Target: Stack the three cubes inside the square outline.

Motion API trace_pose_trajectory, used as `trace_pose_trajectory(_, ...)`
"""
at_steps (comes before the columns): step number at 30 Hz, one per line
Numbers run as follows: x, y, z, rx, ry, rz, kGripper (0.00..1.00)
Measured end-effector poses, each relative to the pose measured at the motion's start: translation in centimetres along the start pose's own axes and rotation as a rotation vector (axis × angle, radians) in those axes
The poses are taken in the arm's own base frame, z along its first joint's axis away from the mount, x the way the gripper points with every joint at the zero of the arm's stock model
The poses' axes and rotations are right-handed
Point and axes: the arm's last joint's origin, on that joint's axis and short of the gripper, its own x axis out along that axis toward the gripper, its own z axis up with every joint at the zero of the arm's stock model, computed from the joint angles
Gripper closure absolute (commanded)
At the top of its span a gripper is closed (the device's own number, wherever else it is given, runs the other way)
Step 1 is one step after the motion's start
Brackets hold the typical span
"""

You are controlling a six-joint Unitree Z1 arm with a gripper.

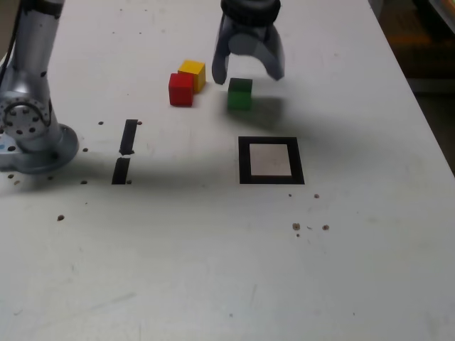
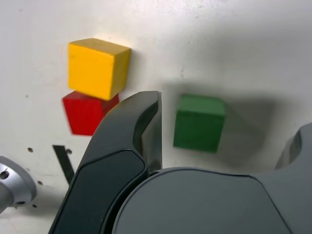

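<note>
While hovering over the green cube [image 1: 239,93] at upper centre of the exterior view, gripper [image 1: 248,74] fingers spread wide, gripping nothing | red cube [image 1: 180,89] touching yellow cube [image 1: 193,73], upper left of centre | square outline [image 1: 270,160] mid-frame, empty, on tabletop [image 1: 213,270]

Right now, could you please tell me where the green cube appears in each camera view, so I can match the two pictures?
Exterior view: the green cube sits on the white table, beyond the square outline, just below the open gripper.
Wrist view: the green cube lies between the gripper's two fingers, touching neither.
Shared landmark: the yellow cube touching the red cube.
</note>
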Motion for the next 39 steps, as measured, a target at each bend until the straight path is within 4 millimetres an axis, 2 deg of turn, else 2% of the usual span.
trace_pose_trajectory(4, -3.0, -1.0, -3.5, 0.056, -0.015, 0.019, 0.01)
trace_pose_trajectory(7, -4.3, -1.8, -6.1, 0.111, -0.022, 0.037, 0.00)
trace_pose_trajectory(12, -5.3, -2.7, -10.7, 0.135, -0.030, 0.076, 0.02)
trace_pose_trajectory(14, -4.4, -2.6, -12.0, 0.118, -0.001, 0.062, 0.03)
trace_pose_trajectory(17, -2.3, -2.1, -12.0, 0.083, 0.050, 0.029, 0.05)
trace_pose_trajectory(22, 0.2, -1.4, -10.8, -0.027, 0.019, 0.000, 0.07)
trace_pose_trajectory(28, 2.0, -1.5, -9.9, -0.069, -0.005, -0.028, 0.09)
trace_pose_trajectory(34, 4.8, -1.5, -9.0, -0.059, 0.086, -0.054, 0.13)
trace_pose_trajectory(39, 6.2, -1.2, -8.3, -0.045, 0.121, -0.036, 0.16)
